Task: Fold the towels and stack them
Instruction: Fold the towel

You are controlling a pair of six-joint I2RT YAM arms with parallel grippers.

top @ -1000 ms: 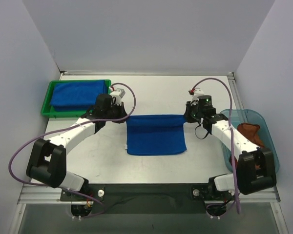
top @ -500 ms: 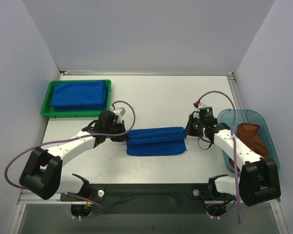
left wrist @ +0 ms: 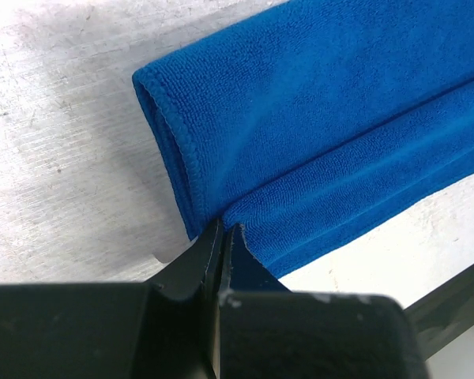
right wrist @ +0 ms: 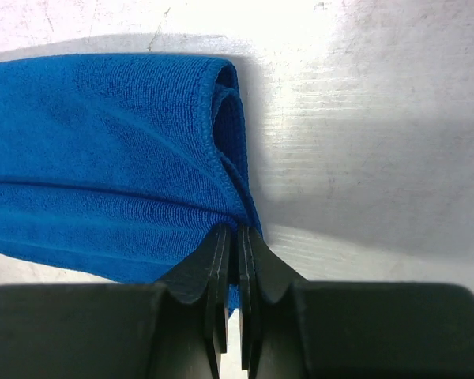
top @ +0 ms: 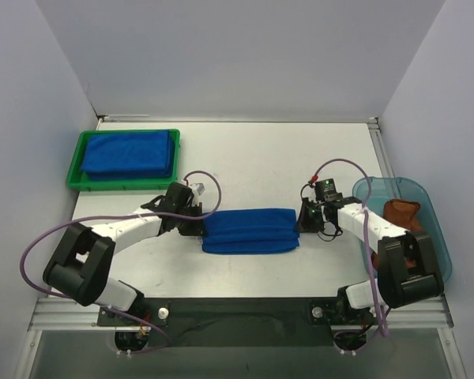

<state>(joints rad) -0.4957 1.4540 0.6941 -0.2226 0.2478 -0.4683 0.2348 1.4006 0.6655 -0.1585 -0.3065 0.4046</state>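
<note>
Blue towel (top: 250, 230) — folded lengthwise, lying flat, centred.

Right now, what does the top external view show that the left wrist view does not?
Only top external: the green tray holding blue towels, the teal bin with a brown towel, and the right gripper. Only left wrist: the left gripper pinching a stitched hem, close up. Both: the folded blue towel on the table.

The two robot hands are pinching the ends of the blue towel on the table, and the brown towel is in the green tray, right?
Not quite. The brown towel lies in the teal bin, not the green tray; the top external view shows it. The left gripper and right gripper do pinch the ends of the blue towel.
</note>
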